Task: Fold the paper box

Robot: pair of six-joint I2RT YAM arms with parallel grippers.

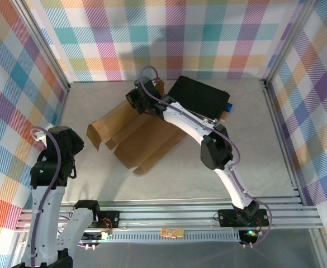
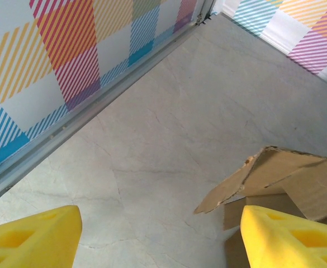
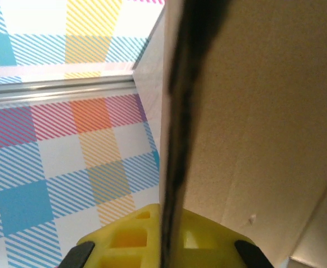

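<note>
**Item: paper box [image 1: 143, 137].** Brown corrugated sheet, mostly unfolded. It lies mid-counter [image 1: 252, 145], its length running from near left to far right. The black case [image 1: 199, 96] sits just beside its far right edge.

**Right tool [image 1: 138, 99].** Clamped together on the far flap [image 3: 252, 111]. The wrist view has the cardboard edge-on between the yellow fingers [image 3: 129, 237]. The flap stands raised, probably so it hinges up along its crease as a first wall.
*Arm pose:* rises from the near right base, elbow bent at right of centre, forearm stretched far and leftward over the sheet.

**Left tool [image 2: 160, 240].** Fingers wide apart with nothing between them, hovering over bare counter left of the box. The lifted corner of the left flap [image 2: 264, 173] is just to its right.
*Arm pose:* folded upright near the left wall, probably held clear of the sheet and placed to take that flap next.
</note>
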